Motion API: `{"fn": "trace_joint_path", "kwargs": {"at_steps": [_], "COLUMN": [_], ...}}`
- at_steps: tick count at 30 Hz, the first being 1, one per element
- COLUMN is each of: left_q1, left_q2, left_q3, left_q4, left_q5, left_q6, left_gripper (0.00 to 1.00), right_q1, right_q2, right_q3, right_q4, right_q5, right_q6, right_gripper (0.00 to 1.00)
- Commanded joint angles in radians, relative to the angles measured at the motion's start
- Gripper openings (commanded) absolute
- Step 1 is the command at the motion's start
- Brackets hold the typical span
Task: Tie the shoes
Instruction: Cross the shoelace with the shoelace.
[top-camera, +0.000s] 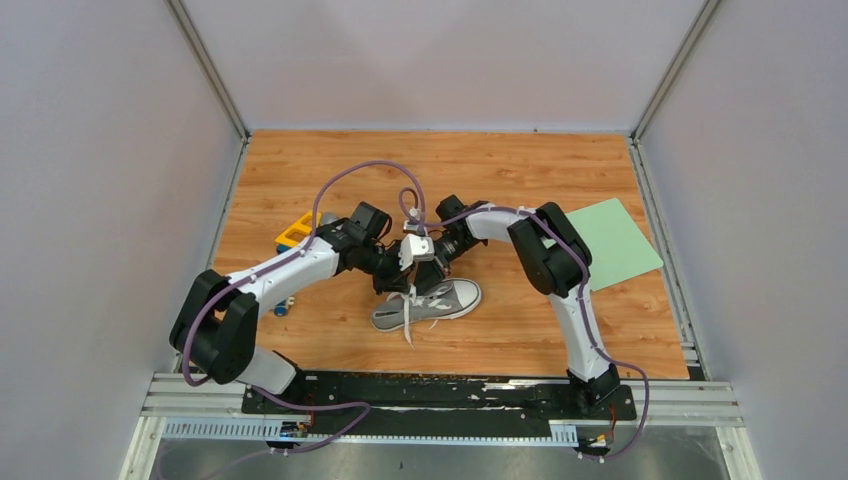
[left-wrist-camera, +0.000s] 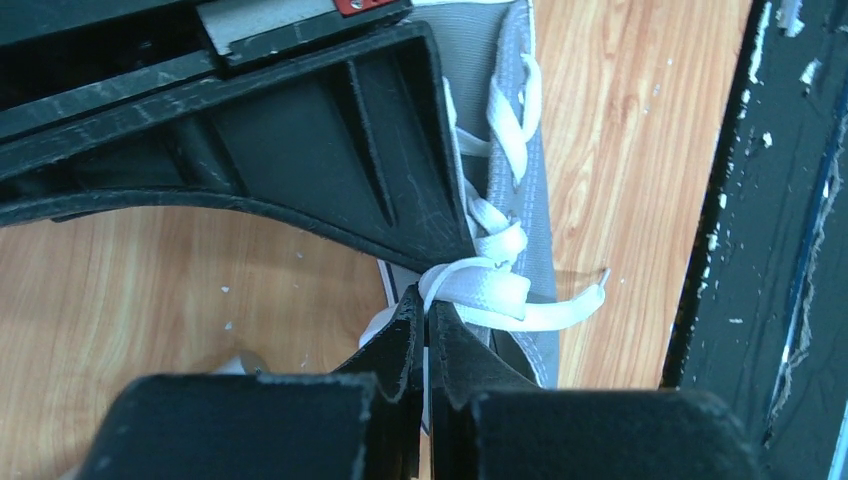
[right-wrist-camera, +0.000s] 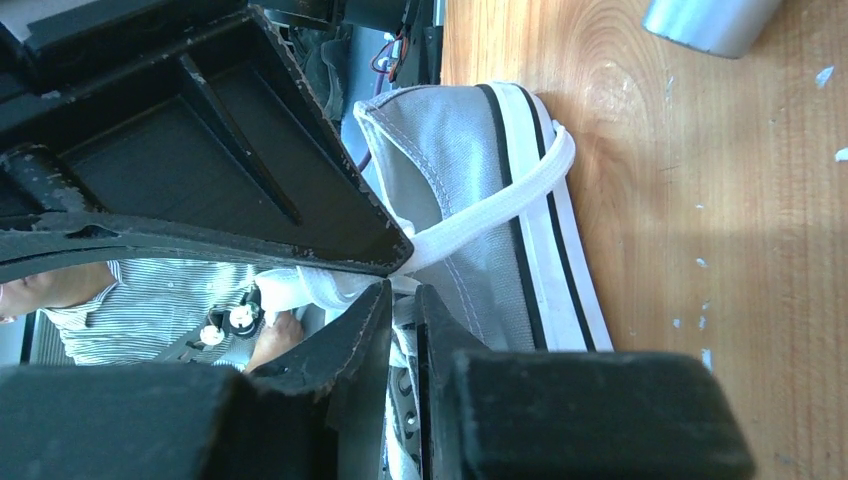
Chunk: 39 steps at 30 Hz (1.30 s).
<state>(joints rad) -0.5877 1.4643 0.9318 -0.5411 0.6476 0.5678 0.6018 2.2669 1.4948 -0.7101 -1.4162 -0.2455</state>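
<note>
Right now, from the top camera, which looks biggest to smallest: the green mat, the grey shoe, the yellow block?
1. green mat
2. grey shoe
3. yellow block, though the left arm hides part of it, so its full size is unsure.

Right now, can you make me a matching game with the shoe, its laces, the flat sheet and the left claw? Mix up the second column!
Things:
1. sneaker
2. laces
3. flat sheet
4. left claw

Colour or state:
A. white
B. shut, pinching one of the laces
C. grey with a white sole
D. pale green

Pairs: 1-C, 2-A, 3-D, 4-B
</note>
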Motion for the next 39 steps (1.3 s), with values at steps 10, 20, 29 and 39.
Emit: {"fn": "trace_joint_path", "kwargs": {"at_steps": [10,20,29,39], "left_q1": [-0.004,-0.003,-0.004,-0.004], "left_q2": [-0.001,0.009,-0.025,0.038], "left_q3": [0.012,0.079,0.118,0.185], "left_q4": [0.137,0.061,-0.122,-0.227], "left_q5": [-0.077,-0.079,0.001,0.052], "left_q6": [-0.276,-0.276,0.084,0.464], "left_gripper": [0.0,0.02,0.4,0.5], "right_q1": [0.02,0.02,0.013,0.013], "right_q2": [0.052,0.052,0.065,0.069], "right_q3": [0.073,0.081,0.093,0.102], "right_q4": [-0.034,-0.08,-0.105,-0.131], "right_q5": [-0.075,-0.099,-0.109,-0.109], "right_q6": [-0.042,-0.098,-0.113,-0.131], "right_gripper": [0.22,0.25,0.25,0.25]}}
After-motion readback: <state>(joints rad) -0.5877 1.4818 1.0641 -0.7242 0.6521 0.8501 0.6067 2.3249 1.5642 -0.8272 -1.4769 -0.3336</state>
